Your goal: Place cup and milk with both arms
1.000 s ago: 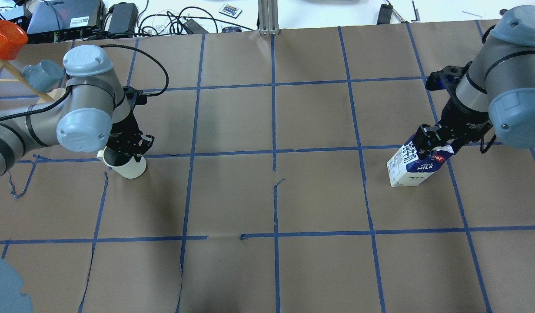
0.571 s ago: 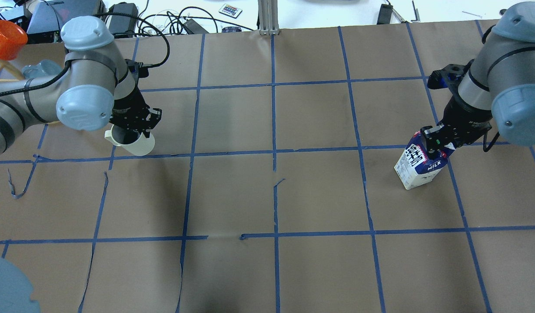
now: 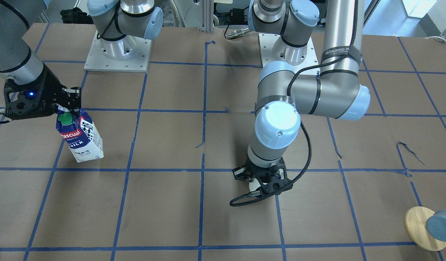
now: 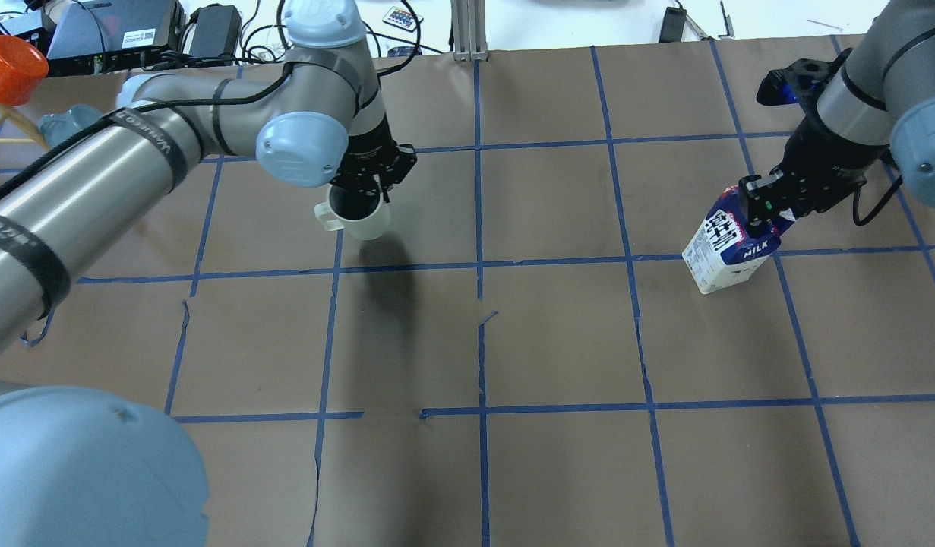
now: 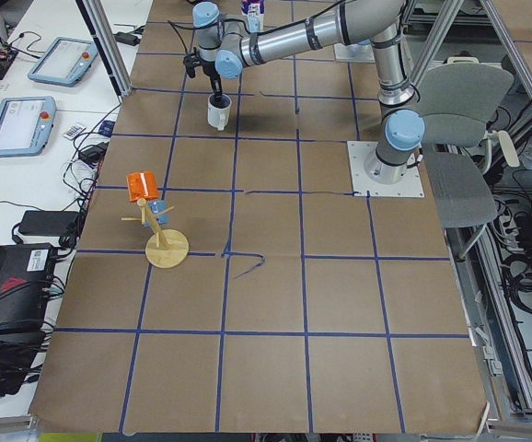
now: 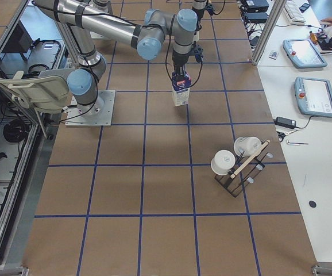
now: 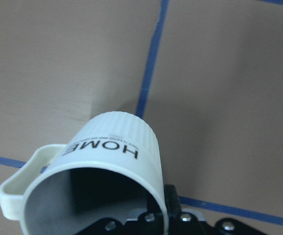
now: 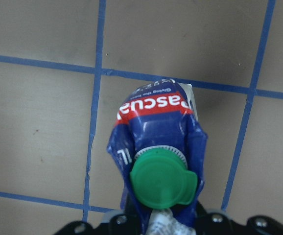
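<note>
My left gripper (image 4: pixel 367 181) is shut on the rim of the white cup (image 4: pixel 358 214) and holds it above the table, left of centre towards the far side. The left wrist view shows the cup (image 7: pixel 109 159) with its "HOME" lettering, dark inside and handle on the left. In the front-facing view my left gripper (image 3: pixel 262 181) hides most of the cup (image 3: pixel 254 186). My right gripper (image 4: pixel 767 203) is shut on the top of the blue and white milk carton (image 4: pixel 728 249), which hangs tilted at the right. The carton (image 3: pixel 80 137) shows its green cap (image 8: pixel 161 183).
A wooden stand with an orange cup (image 4: pixel 10 68) and a blue-grey cup (image 3: pixel 440 225) is at the far left corner. A rack with white cups (image 6: pixel 238 161) stands on the table's right part. Cables and devices lie past the far edge. Blue tape lines grid the brown table (image 4: pixel 558 342).
My left arm has carried the cup well to the right and farther from me. My right arm has carried the milk carton a little farther from me. My left gripper stays shut, and my right one has closed further.
</note>
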Motion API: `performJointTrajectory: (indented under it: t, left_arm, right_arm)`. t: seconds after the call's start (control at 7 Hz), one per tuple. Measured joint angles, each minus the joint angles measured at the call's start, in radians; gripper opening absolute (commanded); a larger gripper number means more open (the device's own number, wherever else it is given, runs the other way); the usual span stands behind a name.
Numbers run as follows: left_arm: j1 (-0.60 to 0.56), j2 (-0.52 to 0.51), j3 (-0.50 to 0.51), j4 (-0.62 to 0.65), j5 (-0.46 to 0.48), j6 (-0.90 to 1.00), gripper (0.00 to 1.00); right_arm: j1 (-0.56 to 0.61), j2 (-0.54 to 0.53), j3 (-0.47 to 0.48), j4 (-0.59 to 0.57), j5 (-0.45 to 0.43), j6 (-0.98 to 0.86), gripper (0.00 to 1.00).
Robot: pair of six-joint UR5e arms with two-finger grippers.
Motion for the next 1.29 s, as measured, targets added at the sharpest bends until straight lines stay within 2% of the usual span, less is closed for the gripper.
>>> performJointTrajectory:
  t: [0.29, 0.43, 0.57, 1.0, 1.29]
  left_arm:
    - [-0.113, -0.101, 0.122, 0.009, -0.059, -0.264, 0.0]
    - [-0.141, -0.14, 0.175, 0.011, -0.085, -0.336, 0.29]
    - [-0.152, -0.164, 0.209, 0.013, -0.096, -0.352, 0.99]
    - [-0.137, -0.169, 0.229, 0.013, -0.08, -0.205, 1.0]
    - [-0.08, -0.116, 0.231, -0.017, -0.065, -0.099, 1.0]
  right_arm:
    - [0.012, 0.013, -0.056, 0.011, 0.034, 0.039, 0.34]
    - [0.034, 0.022, -0.069, 0.009, 0.057, 0.095, 0.34]
    - [0.064, 0.041, -0.087, 0.006, 0.066, 0.142, 0.34]
    - [0.124, 0.1, -0.17, 0.042, 0.07, 0.227, 0.33]
    - [0.169, 0.13, -0.204, 0.041, 0.074, 0.282, 0.33]
